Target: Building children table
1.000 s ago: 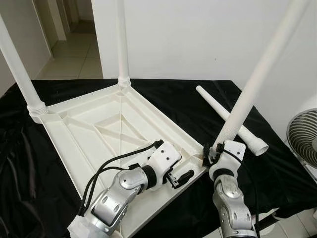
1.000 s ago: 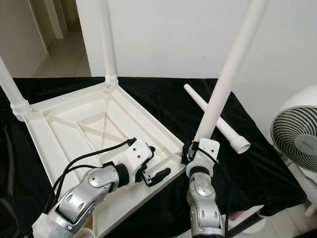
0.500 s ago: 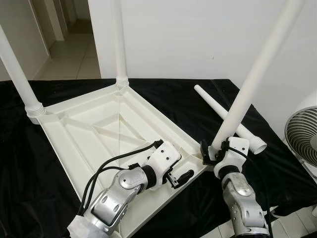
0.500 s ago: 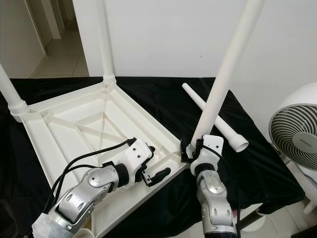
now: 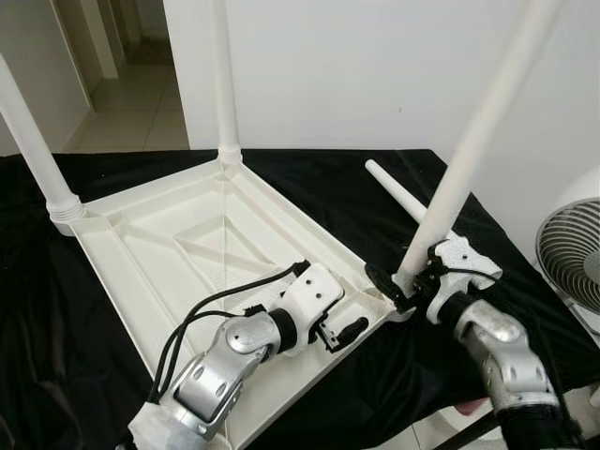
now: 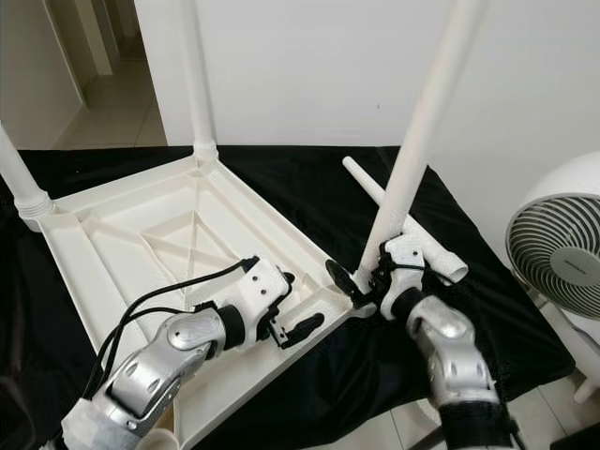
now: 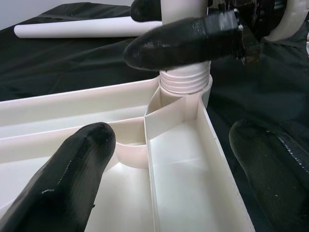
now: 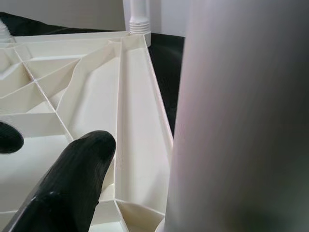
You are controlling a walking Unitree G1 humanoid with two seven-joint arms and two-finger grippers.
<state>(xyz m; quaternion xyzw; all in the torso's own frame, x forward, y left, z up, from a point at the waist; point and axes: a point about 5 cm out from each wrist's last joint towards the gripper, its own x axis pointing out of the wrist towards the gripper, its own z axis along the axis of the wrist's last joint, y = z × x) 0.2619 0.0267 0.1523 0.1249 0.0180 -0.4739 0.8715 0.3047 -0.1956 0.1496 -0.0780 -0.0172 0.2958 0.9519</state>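
Fingers of your left gripper (image 5: 339, 331) spread wide over the upturned white plastic tabletop (image 5: 187, 246) near its corner. Your right gripper (image 6: 367, 277) is open around the white tubular leg (image 5: 466, 164) standing there, leaning up-right. Beyond, a loose white leg (image 6: 398, 220) lies on black cloth (image 5: 309, 173).

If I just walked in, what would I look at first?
Probably the big white plastic tabletop lying upside down on the black cloth, with white legs sticking up from three corners. At the near right corner, the right gripper is open around the tall white leg near its base, and another white leg lies loose just behind it.
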